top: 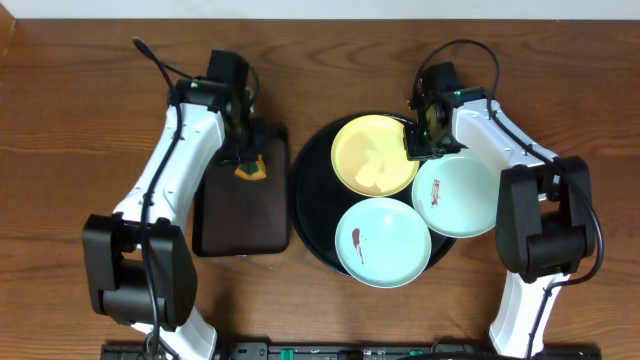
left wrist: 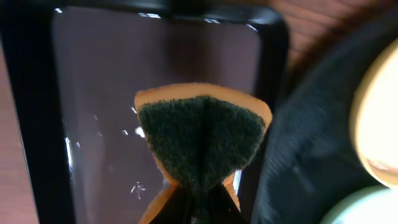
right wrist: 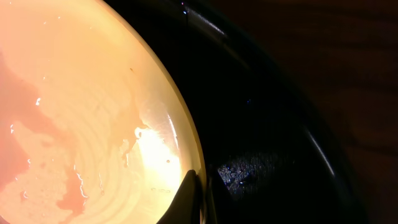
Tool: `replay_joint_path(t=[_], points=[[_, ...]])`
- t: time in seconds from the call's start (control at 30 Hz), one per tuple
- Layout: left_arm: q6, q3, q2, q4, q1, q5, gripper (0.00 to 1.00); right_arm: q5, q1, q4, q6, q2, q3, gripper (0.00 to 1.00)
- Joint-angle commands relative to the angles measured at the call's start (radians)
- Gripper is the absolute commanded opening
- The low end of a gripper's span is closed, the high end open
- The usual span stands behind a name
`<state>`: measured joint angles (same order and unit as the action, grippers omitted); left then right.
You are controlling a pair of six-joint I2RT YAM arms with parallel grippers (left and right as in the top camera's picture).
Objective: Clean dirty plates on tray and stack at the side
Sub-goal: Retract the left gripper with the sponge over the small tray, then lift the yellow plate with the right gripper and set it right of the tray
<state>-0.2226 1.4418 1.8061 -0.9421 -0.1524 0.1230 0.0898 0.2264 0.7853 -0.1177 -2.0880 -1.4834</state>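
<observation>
Tabletop (top: 60, 120): sponge (left wrist: 199, 137), rectangular tray (top: 240, 215), yellow plate (top: 372, 155)

Pale yellow plate (top: 372, 155), two mint-white plates (top: 383, 242), glossy black tray (top: 311, 200), orange and dark-green sponge (left wrist: 200, 135).

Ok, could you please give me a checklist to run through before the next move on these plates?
1. Left tool grips the sponge: ok.
2. Right tool is at the rim of the yellow plate: ok; firm grip: cannot tell.
3. Yellow plate clean: not ok, a wet reddish film shows.
4. Front mint plate clean: not ok, it bears a dark smear.
5. Right mint plate fully inside the round tray: not ok, it overhangs the rim.
6. Plates stacked at the side: not ok, none yet.
</observation>
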Motion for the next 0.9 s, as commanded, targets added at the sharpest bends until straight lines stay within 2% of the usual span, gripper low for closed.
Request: replay_joint_path(t=[0.0,0.13,0.2,0.27,0.37,0.47,0.67,0.87], points=[[0.019,-0.069,0.004,0.043,0.003,-0.068,0.08,-0.011,0.011,-0.007,0.022,-0.026,0.007,0.01],[0.02,-0.138,0.004,0.105,0.003,-0.068,0.08,-0.011,0.011,-0.008,0.022,-0.026,0.007,0.01],[0.02,-0.153,0.004,0.119,0.003,-0.068,0.08,-0.011,0.011,-0.008,0.022,-0.026,0.007,0.12],[0.02,-0.164,0.004,0.129,0.003,-0.076,0.08,-0.011,0.011,-0.008,0.022,-0.026,0.008,0.15],[0.02,-0.165,0.004,0.133,0.003,-0.091,0.08,-0.011,0.011,-0.018,0.022,-0.026,0.016,0.14],[0.02,-0.164,0.004,0.138,0.003,-0.09,0.08,-0.011,0.011,-0.044,0.022,-0.026,0.036,0.01],[0.02,-0.165,0.004,0.137,0.003,-0.09,0.08,-0.01,0.01,-0.058,0.022,-0.013,0.025,0.01],[0.02,-0.164,0.004,0.137,0.003,-0.09,0.08,-0.011,0.011,-0.037,0.061,0.099,-0.045,0.01]])
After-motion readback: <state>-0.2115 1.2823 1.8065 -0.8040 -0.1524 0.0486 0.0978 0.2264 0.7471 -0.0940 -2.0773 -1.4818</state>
